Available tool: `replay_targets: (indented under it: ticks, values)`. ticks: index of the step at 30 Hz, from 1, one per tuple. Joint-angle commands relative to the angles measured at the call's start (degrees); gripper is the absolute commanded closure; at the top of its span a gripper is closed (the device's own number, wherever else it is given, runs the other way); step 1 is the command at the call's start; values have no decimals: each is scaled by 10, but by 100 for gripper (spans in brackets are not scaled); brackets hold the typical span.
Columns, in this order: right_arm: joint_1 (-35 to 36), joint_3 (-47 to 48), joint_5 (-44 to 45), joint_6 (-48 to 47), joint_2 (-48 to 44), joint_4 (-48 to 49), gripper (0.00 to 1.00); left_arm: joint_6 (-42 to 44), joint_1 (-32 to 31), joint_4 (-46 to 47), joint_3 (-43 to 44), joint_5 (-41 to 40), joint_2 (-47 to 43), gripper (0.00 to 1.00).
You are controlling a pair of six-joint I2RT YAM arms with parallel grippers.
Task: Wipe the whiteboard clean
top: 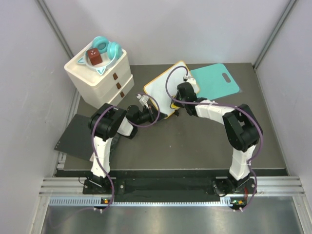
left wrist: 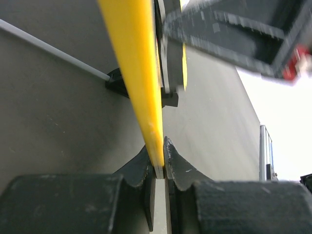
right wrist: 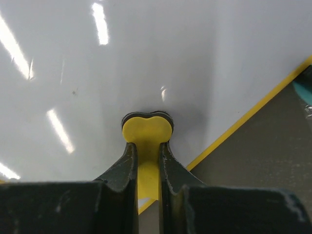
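Observation:
The whiteboard (top: 161, 87), white with a yellow-orange frame, lies tilted in the middle of the dark table and shows no writing. My left gripper (top: 145, 103) is at its near left edge. In the left wrist view that gripper (left wrist: 157, 146) is shut on the yellow frame (left wrist: 141, 73), seen edge-on, with a black foot (left wrist: 117, 80) behind it. My right gripper (top: 184, 90) is over the board's right part. In the right wrist view it (right wrist: 146, 146) is shut on a yellow eraser (right wrist: 146, 130) whose dark pad presses on the white surface (right wrist: 146, 58).
A teal cutting board (top: 217, 80) lies just right of the whiteboard. At the back left stands a white drawer unit (top: 105, 80) with teal headphones (top: 106, 48) and a red-brown block (top: 94, 57) on top. A dark mat (top: 78, 139) overhangs the left edge.

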Motion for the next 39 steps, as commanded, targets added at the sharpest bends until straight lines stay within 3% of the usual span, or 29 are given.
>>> replay_targets:
  ticks: [1, 12, 20, 39]
  values:
    - [-47, 54, 35, -14, 41, -75, 100, 36, -25, 19, -13, 104, -39, 100]
    - [-135, 122, -20, -38, 56, -69, 100, 45, -24, 5, -7, 111, -41, 100]
    - [-148, 116, -23, -49, 32, -76, 100, 48, -24, -10, 14, 116, -33, 100]
    - [-161, -30, -50, -8, -22, -116, 100, 52, -16, -25, 26, 116, -34, 92]
